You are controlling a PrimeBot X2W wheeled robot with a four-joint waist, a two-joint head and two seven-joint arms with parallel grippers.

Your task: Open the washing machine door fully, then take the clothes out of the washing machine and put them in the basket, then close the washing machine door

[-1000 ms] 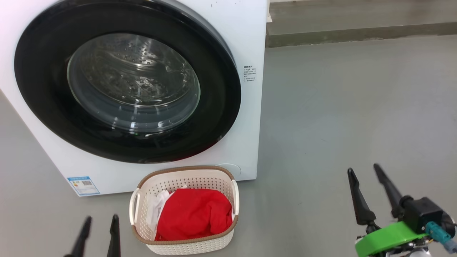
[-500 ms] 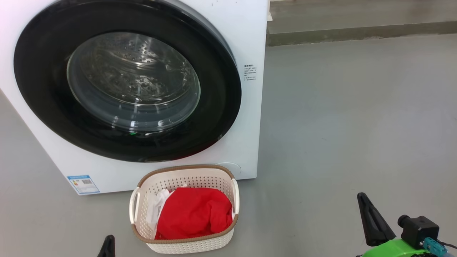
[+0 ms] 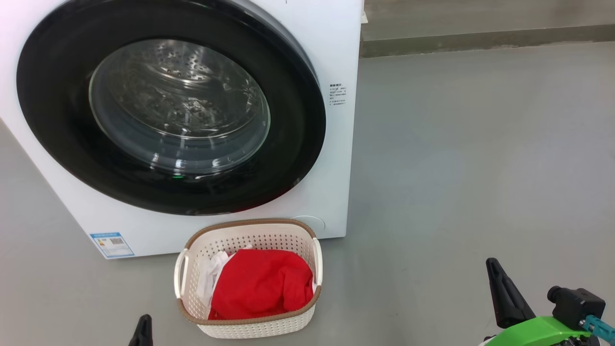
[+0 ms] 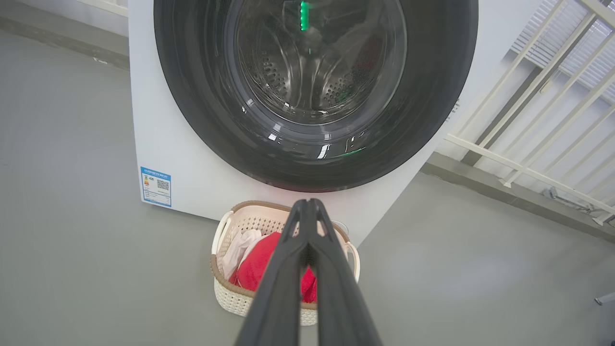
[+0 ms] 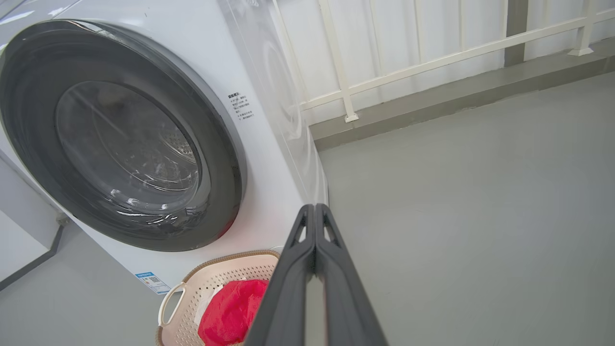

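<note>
Nearest us, our left gripper [image 4: 307,205] and our right gripper [image 5: 314,209] sit low at either side. Each pair of long dark fingers is pressed tip to tip, clenched on nothing. A green collar [image 3: 533,331] rings the right wrist.

Between the grippers and a little farther off, the cream perforated basket [image 3: 254,330] with its brown woven-look rim stands on the grey floor [image 3: 456,168]. It is just in front of the washing machine [image 3: 336,182], toward the machine's right side. The clothes [image 3: 262,283], a bright red bundle with white fabric showing at its left edge, lie inside the basket and fill most of it.

Behind, the washing machine door [image 3: 298,125] sits shut against the white front. Its glossy black rim frames the bulging glass, through which we see the perforated steel drum [image 3: 178,96]. A blue sticker [image 3: 111,244] marks the machine's lower left corner, and a small printed label [image 3: 337,94] its right edge. Farthest off, a white railing [image 5: 432,53] runs above a low grey kerb [image 3: 480,41].
</note>
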